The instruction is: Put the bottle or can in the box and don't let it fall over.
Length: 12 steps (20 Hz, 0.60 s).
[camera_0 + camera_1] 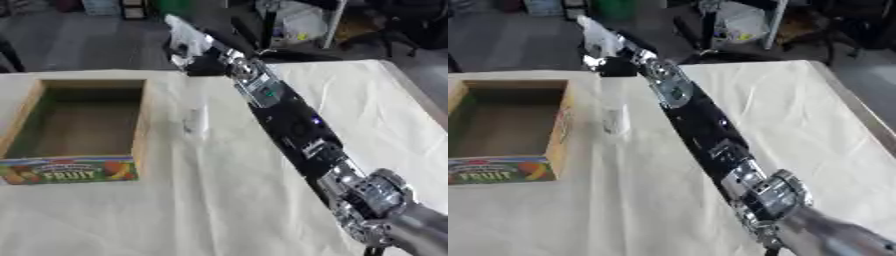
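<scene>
one clear bottle [614,117] – upright beside one open fruit box [83,131] at the tabletop's [227,210] left edge | right hand [188,42] above the table, grip unclear

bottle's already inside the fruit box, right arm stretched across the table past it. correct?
Not quite. The fruit box has nothing in it: the clear bottle stands outside, on the cloth just to the box's right, as the right eye view shows. The rest is off too: the right arm is stretched over the table, but not past the box.
</scene>
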Each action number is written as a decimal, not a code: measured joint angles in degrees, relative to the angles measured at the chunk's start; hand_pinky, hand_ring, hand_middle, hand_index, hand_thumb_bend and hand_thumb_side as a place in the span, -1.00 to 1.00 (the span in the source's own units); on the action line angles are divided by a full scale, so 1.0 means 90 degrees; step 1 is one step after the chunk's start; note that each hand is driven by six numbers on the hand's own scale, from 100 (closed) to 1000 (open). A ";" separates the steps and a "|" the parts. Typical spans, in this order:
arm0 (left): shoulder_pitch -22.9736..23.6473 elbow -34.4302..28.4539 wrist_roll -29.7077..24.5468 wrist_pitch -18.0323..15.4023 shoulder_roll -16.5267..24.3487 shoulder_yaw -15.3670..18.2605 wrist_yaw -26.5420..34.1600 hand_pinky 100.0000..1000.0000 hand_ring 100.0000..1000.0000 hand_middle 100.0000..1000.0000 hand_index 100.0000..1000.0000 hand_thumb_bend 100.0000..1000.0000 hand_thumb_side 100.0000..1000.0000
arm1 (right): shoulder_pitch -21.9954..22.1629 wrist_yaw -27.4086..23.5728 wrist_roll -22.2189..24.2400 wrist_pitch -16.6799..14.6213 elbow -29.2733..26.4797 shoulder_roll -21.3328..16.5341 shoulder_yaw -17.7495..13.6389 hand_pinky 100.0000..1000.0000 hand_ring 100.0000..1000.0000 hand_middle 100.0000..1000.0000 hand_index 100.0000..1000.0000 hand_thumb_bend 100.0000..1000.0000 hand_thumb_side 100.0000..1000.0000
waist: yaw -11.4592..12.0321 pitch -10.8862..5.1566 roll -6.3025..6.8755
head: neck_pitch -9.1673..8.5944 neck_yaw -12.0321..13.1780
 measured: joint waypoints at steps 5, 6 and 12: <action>0.0000 0.0000 0.0000 0.0000 0.0000 0.0000 0.0000 0.32 0.20 0.10 0.56 0.19 0.10 | 0.0019 -0.0028 -0.0126 0.0056 -0.0018 -0.0001 0.0000 0.84 1.00 0.08 0.00 -1.00 -0.42 | 0.0000 0.0000 0.0000 | -0.0001 -0.0009; 0.0000 0.0000 0.0000 0.0000 0.0000 0.0000 0.0000 0.32 0.20 0.10 0.56 0.19 0.10 | 0.0022 -0.0037 -0.0152 0.0066 -0.0020 -0.0002 0.0000 0.84 1.00 0.06 -0.02 -1.00 -0.42 | 0.0000 0.0001 0.0000 | -0.0001 -0.0010; 0.0000 0.0000 0.0000 0.0000 0.0000 0.0000 0.0000 0.32 0.20 0.10 0.56 0.20 0.10 | 0.0028 -0.0058 -0.0219 0.0106 -0.0040 -0.0051 0.0004 0.84 1.00 0.04 -0.05 -1.00 -0.44 | -0.0001 0.0001 0.0000 | -0.0022 -0.0013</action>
